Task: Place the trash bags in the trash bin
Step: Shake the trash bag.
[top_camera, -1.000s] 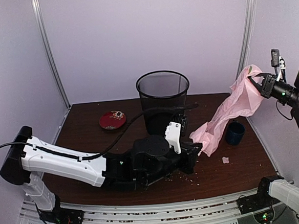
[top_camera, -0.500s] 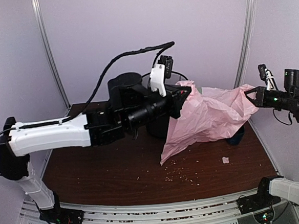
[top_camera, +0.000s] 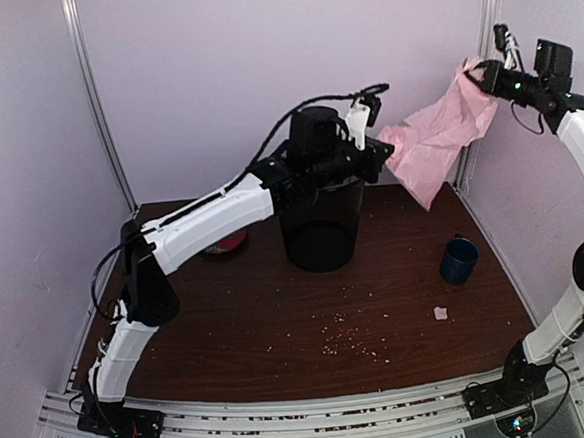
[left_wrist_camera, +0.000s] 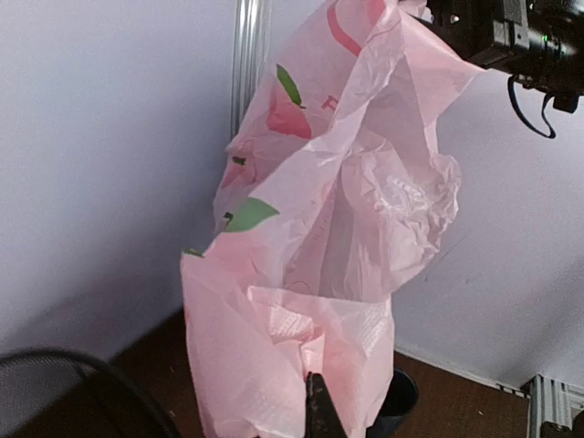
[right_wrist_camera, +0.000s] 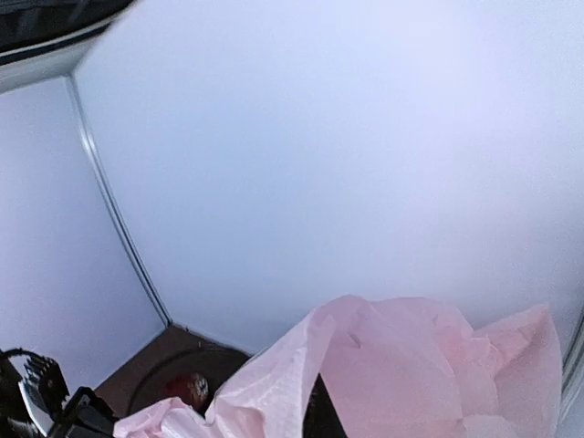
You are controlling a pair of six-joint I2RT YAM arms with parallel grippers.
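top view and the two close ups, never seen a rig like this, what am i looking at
Two robot arms are bolted at the near edge of a table. The wide picture comes from a fixed camera above and behind them; each close-up comes from a camera on one wrist. Each arm ends in a two-finger tool. The left tool and right tool are both shut on one pink plastic bag, held high, not yet in the black mesh bin. Also on the table: a blue mug, a partly hidden red dish, crumbs.
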